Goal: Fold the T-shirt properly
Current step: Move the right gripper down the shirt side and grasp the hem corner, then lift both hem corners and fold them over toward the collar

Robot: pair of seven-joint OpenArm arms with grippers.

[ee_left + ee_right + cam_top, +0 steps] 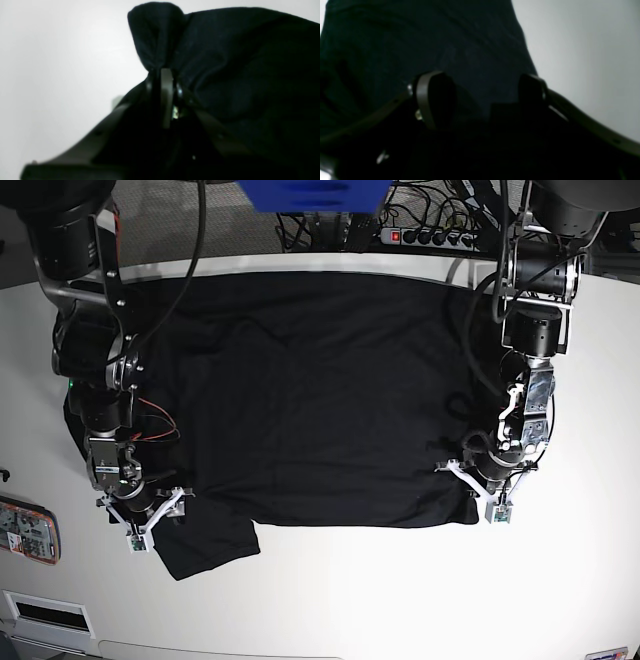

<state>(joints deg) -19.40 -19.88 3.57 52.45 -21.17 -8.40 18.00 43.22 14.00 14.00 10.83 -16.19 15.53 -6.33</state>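
Currently left claw (163, 75) pinches T-shirt (320, 400) hem, right claw (482, 97) spread over sleeve. Close right on fabric between its fingers, then lift both evenly off bench (400, 590).

From my station the base view looks straight down from high above the worktop (330, 600), taking in both arms and the whole T-shirt (310, 400). The left wrist view sits just behind the left gripper (163, 75), looking along it at cloth filling the right of the frame and pale worktop at left. The right wrist view sits equally close behind the right gripper (482, 97), with cloth in the upper left and worktop in the upper right. Each wrist view shares one lower corner of the shirt with the base view.
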